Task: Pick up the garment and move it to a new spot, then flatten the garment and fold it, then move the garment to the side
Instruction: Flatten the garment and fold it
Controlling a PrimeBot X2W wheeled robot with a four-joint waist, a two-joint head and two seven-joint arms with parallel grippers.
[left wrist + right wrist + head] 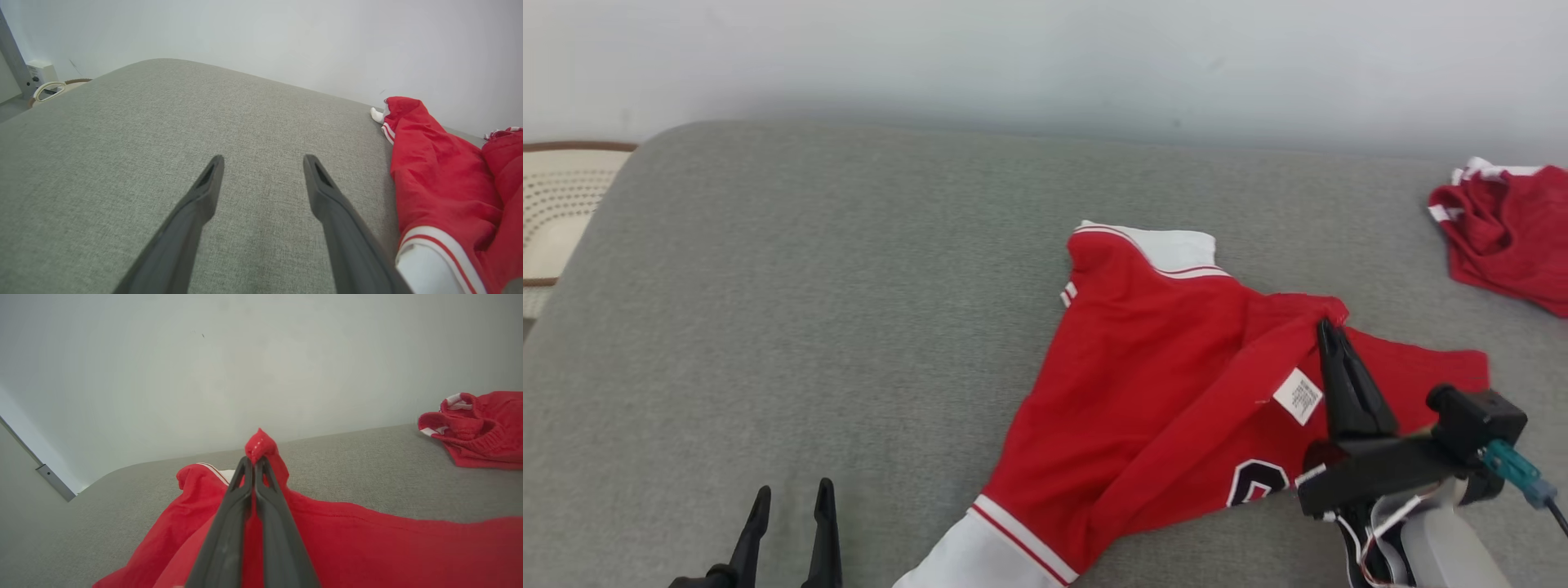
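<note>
— Right gripper [254, 461] fingers pressed together?
— Yes, pinching a fold of the red garment [1160, 367], which lies right of centre on the grey cushion [809, 286].
— Left gripper [263, 161]?
— Spread wide, empty, over the cushion's near left.
— Head view adds?
— 1 white label [1297, 396]; a dark print [1237, 486], half hidden behind the arm [1437, 539], unreadable.

- From 7 to 11 o'clock in the head view the grey cushion [809, 286] is open surface, giving wide passage.
- The red garment [1160, 367] sprawls from centre to 5 o'clock and blocks that stretch.
- A second red bundle [1511, 237] sits at 2 o'clock, with a bare strip between the two.
- The wall [1045, 49] closes off 12 o'clock.
</note>
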